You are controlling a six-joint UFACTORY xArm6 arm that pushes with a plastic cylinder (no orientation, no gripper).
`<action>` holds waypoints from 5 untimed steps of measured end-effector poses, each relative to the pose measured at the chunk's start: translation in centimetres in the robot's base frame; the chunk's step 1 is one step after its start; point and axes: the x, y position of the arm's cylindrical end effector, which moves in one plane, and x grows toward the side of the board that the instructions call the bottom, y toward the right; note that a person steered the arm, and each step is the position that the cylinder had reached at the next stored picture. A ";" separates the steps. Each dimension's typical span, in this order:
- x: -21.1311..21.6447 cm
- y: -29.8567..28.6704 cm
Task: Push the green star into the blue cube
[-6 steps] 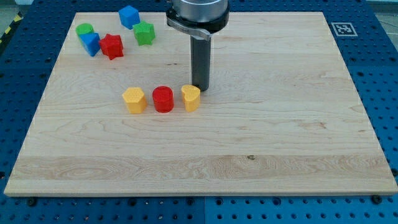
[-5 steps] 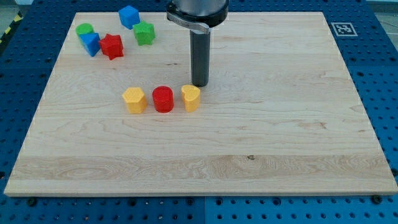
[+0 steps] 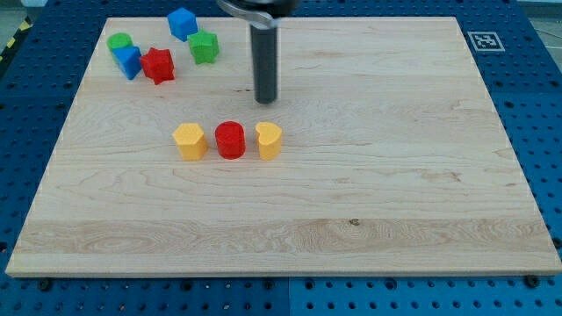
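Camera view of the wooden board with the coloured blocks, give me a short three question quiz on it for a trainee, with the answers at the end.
1. True or false: my tip touches the green star-shaped block.
2. Which block lies between the two yellow blocks? A) red cylinder block B) blue cube block C) green block
3. Fill in: the blue cube block sits toward the view's ____ of the green star.

Key: 1 false, the tip stands apart on the wooden board, to the star's right and lower. 2 A, the red cylinder. 3 upper left.
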 end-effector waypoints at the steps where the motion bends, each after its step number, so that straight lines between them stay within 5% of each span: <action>1: -4.2 -4.7; 5: -7.8 -10.4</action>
